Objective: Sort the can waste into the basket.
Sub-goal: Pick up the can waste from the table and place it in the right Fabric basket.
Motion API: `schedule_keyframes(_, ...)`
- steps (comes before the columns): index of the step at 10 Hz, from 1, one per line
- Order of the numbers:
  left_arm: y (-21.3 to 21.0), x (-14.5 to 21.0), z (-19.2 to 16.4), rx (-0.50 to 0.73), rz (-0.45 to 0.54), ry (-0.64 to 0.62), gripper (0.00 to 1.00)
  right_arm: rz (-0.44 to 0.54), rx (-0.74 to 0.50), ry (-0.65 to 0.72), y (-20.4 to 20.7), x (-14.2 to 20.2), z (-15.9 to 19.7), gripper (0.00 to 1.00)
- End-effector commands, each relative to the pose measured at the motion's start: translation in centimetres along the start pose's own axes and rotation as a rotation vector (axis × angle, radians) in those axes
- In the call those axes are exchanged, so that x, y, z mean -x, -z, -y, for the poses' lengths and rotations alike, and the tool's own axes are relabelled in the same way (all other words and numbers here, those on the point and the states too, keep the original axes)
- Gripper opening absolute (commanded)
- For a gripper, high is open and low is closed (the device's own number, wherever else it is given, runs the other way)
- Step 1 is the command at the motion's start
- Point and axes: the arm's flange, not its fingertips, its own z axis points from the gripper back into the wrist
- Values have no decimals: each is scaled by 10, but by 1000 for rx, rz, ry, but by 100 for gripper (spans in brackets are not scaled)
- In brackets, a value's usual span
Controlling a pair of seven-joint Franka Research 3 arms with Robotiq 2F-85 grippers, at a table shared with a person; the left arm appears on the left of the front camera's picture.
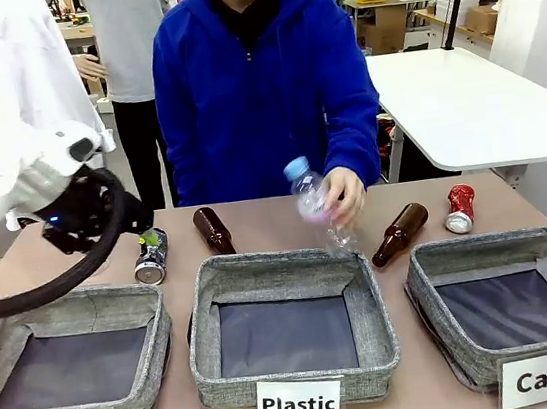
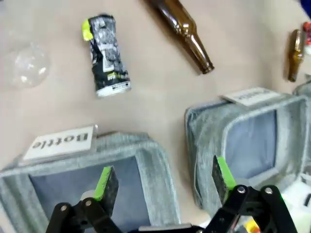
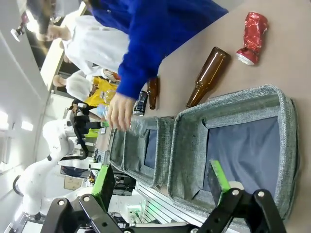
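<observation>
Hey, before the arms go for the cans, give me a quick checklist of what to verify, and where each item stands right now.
1. Left gripper open and empty: ok, fingers apart, nothing between them.
2. Right gripper open and empty: ok.
3. Can basket ready: ok, lining bare.
4. Red can free to grasp: ok, it lies behind the Can basket, apart from the brown bottle.
5. Black can free to grasp: ok, it lies behind the Bottle basket.
6. Person's hand out of the way: not ok, it holds a clear bottle at the Plastic basket's far edge.
</observation>
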Motion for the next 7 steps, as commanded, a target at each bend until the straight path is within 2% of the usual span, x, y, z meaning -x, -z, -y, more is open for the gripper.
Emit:
schedule_keyframes(1,-2,-27,0,-2,-31,10,100,18,-21,-28,0,-4,0,100)
schedule_keyframes(2,-11,-20,-15,42,-20,-33,100,18,-21,-28,0,-4,0,100)
schedule_keyframes(3,-25,-11,-37,96,-33,-9,100,18,-21,-28,0,-4,0,100)
schedule_keyframes(4,-45,4,-74,224,-85,75,100,18,-21,-28,0,-4,0,100)
schedule_keyframes(5,-52,18,-90,269,-64,62,100,18,-21,-28,0,-4,0,100)
schedule_keyframes(6,-55,22,-93,265,-40,37,100,18,-21,-28,0,-4,0,100)
schedule_keyframes(7,-47,14,-82,243,-51,55,100,18,-21,-28,0,-4,0,100)
